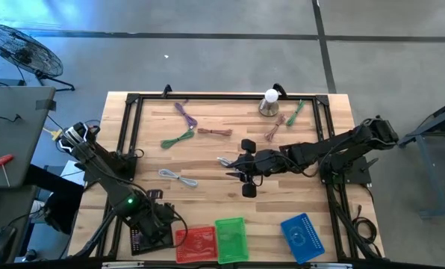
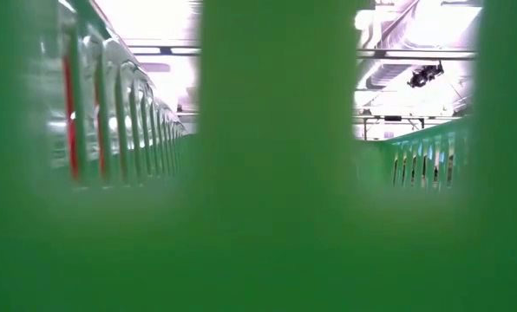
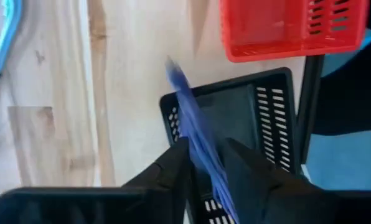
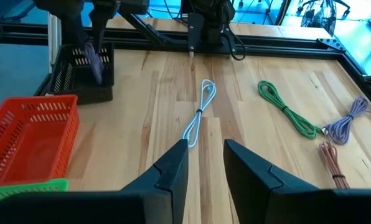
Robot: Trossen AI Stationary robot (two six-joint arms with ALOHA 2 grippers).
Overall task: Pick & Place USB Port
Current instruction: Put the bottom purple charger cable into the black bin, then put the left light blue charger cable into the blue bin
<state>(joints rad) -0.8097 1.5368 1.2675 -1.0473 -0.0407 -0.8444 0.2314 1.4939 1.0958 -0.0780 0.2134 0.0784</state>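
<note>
My left gripper hovers over the black basket at the table's near left corner, opening to let go of a purple USB cable. My right gripper is open above mid-table, touching nothing. A coiled white cable lies flat on the wood ahead of it. Further cables lie on the table: green, purple and brown. The right wrist view also shows the left gripper's purple cable over the black basket. My left gripper lets the purple cable drop from between its two fingers, coming from above and pointing down. The cable runs on past the fingertips over the black basket, lifted off the table. Whether its free end touches the basket, I cannot tell.
Red, green and blue baskets stand along the near edge beside the black one. A black frame rims the table. A small lamp-like object and more cables lie near the far edge. The green basket blocks the low view.
</note>
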